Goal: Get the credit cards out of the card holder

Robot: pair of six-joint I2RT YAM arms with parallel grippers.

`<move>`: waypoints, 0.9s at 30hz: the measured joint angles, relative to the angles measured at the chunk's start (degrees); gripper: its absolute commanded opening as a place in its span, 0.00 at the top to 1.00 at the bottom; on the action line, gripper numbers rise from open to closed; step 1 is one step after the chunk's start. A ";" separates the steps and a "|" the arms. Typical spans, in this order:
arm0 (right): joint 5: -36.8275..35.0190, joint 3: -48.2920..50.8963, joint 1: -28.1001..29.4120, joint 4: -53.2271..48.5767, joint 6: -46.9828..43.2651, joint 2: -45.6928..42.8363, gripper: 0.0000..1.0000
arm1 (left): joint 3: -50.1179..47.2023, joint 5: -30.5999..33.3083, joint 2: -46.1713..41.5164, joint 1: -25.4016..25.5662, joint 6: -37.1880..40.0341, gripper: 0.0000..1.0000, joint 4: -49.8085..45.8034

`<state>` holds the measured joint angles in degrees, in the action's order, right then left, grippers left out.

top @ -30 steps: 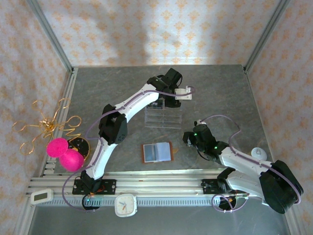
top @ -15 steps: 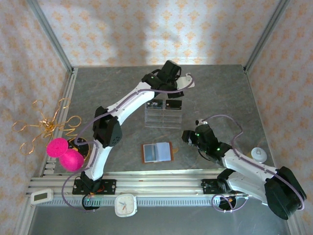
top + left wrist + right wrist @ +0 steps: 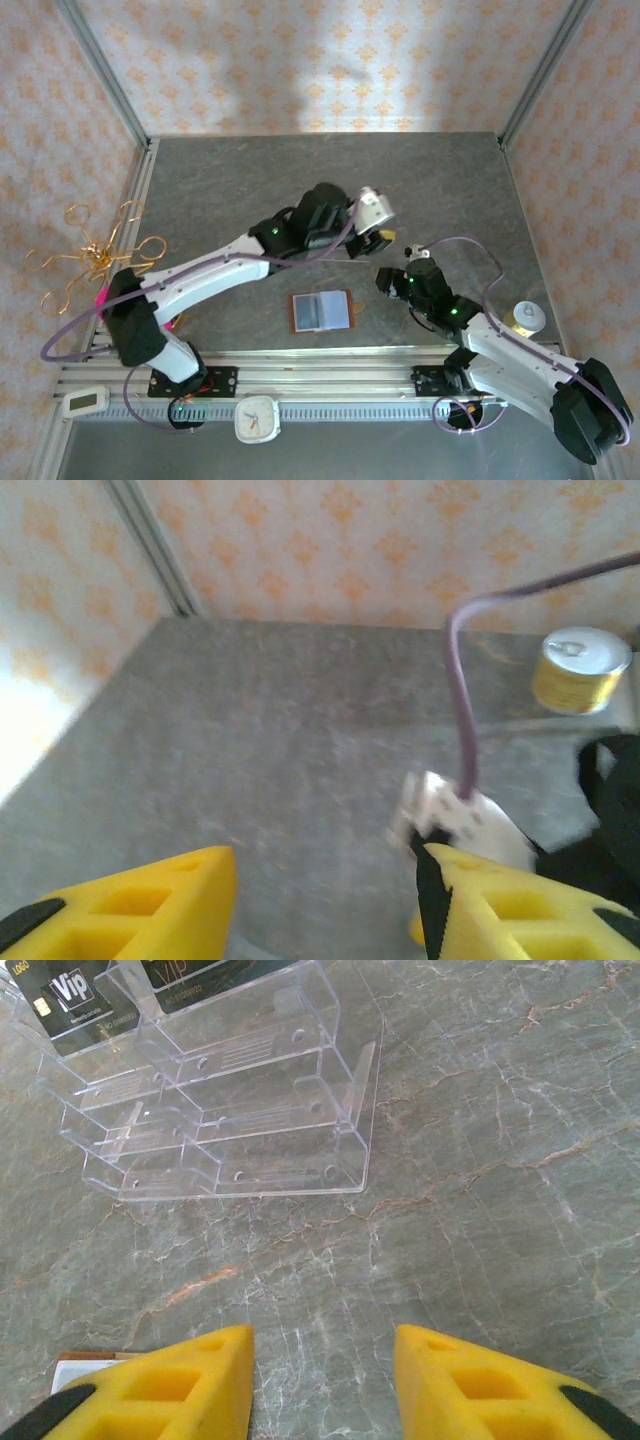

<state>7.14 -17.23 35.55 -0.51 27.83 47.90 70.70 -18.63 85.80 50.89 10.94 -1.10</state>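
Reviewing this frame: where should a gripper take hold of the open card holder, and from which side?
Probably the bare brown strip along the left edge of the card holder, approached from above. It lies flat and open on the table, pale inside up, so only a thin edge offers any purchase.

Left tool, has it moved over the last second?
Yes. In the top view the left tool has drawn back toward the arm bases and now sits much higher, while the card holder has stayed put.
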 measured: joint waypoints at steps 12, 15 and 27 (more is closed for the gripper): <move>2.23 2.05 2.75 0.02 0.92 -0.79 0.60 | -46.27 6.64 -21.53 1.01 -34.88 0.47 28.76; 0.61 1.42 8.98 0.09 1.29 2.08 0.60 | -52.17 8.87 -24.63 1.60 -39.47 0.47 32.17; -5.11 -12.07 24.26 3.23 -0.44 24.30 0.61 | -56.65 20.02 -32.96 1.99 -47.25 0.48 32.81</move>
<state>2.02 -29.30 59.81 2.72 27.40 72.20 14.04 1.39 52.84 52.88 -36.32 31.70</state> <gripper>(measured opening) 0.392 0.520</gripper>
